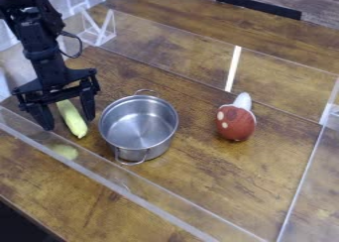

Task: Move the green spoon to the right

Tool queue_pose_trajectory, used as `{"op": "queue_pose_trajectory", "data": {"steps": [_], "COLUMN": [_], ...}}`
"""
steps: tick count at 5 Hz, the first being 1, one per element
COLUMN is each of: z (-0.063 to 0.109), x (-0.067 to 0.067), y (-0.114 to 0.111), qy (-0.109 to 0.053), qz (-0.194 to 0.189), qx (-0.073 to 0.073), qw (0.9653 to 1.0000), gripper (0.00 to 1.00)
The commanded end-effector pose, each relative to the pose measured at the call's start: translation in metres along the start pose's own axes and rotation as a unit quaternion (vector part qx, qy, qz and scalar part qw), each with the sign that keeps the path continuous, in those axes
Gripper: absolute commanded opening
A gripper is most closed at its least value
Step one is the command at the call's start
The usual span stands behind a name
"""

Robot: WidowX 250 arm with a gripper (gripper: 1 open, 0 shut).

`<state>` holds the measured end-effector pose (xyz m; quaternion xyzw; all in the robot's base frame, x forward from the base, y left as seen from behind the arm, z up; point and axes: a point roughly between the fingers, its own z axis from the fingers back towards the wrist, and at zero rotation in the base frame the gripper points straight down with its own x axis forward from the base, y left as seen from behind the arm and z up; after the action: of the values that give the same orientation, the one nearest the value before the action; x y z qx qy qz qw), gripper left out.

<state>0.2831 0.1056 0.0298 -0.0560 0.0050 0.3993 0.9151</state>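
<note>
The green spoon (pixel 73 118) lies on the wooden table at the left, its yellow-green handle running toward the front, its grey head hidden under the gripper. My gripper (pixel 59 100) points straight down over the spoon's far end, open, with one finger (pixel 38 105) left of the handle and the other (pixel 89 92) right of it. Nothing is gripped.
A steel pot (pixel 138 126) stands just right of the spoon. A red-brown mushroom toy (pixel 236 123) lies further right. A clear plastic wall (pixel 159 201) runs along the front and right side of the table. A white rack (pixel 95 28) sits at the back left.
</note>
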Motion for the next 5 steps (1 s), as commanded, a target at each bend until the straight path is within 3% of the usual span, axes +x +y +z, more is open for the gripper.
{"op": "queue_pose_trajectory", "data": {"steps": [1,5], "z": [0.006,0.006], "x": [0.008,0.014], "y": [0.01,0.021], "qy": [-0.008,0.004], "qz": [0.022,0.065], "qx": [-0.004,0.004], "qw": [0.9997,0.9979], "gripper": [1.0,1.0]}}
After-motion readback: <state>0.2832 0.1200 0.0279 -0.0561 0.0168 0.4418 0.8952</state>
